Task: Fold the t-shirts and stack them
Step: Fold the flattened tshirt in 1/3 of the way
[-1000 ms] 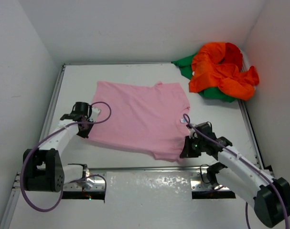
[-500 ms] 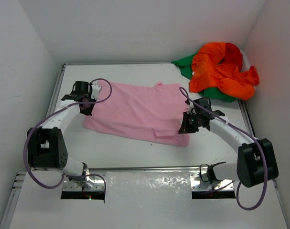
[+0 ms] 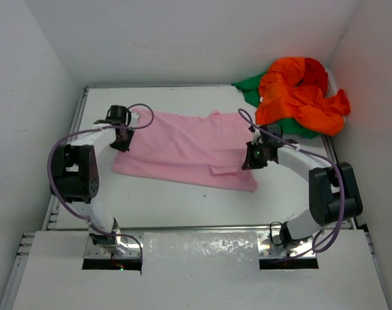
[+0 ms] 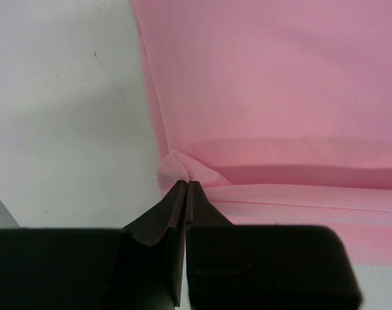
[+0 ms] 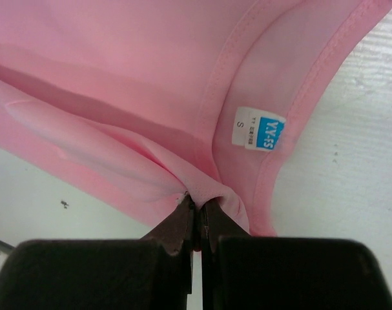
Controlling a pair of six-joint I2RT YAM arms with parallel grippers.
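Pink t-shirt (image 3: pixel 189 145) doubled over on the counter (image 3: pixel 157 197), pinched at both ends

Top external view. Shows the pink t-shirt lying as a broad band across the middle of the counter, one layer folded over another, with a short sleeve flap showing near the front right. Places the left hand (image 3: pixel 123 142) at the band's left end and the right hand (image 3: pixel 248 163) at its right end, both down on the cloth, arms curving in from the near corners. Sets the orange t-shirt (image 3: pixel 299 97) crumpled on top of the green t-shirt (image 3: pixel 250 87) in the far right corner, near the pink cloth's far right edge.

Left wrist view. Shows the left hand (image 4: pixel 185 187) with fingers pressed together on a small puckered corner of the pink t-shirt (image 4: pixel 279 84), right at the cloth's left edge. Shows a folded layer running sideways across the fabric beyond the fingertips, with bare white counter (image 4: pixel 60 116) to the left.

Right wrist view. Shows the right hand (image 5: pixel 199 203) clamped tight on a bunched fold of the pink t-shirt (image 5: pixel 118 64) beside the neckline. Shows a white size label (image 5: pixel 257 131) marked S inside the collar, just beyond the fingertips, and white counter (image 5: pixel 357 142) on the right.
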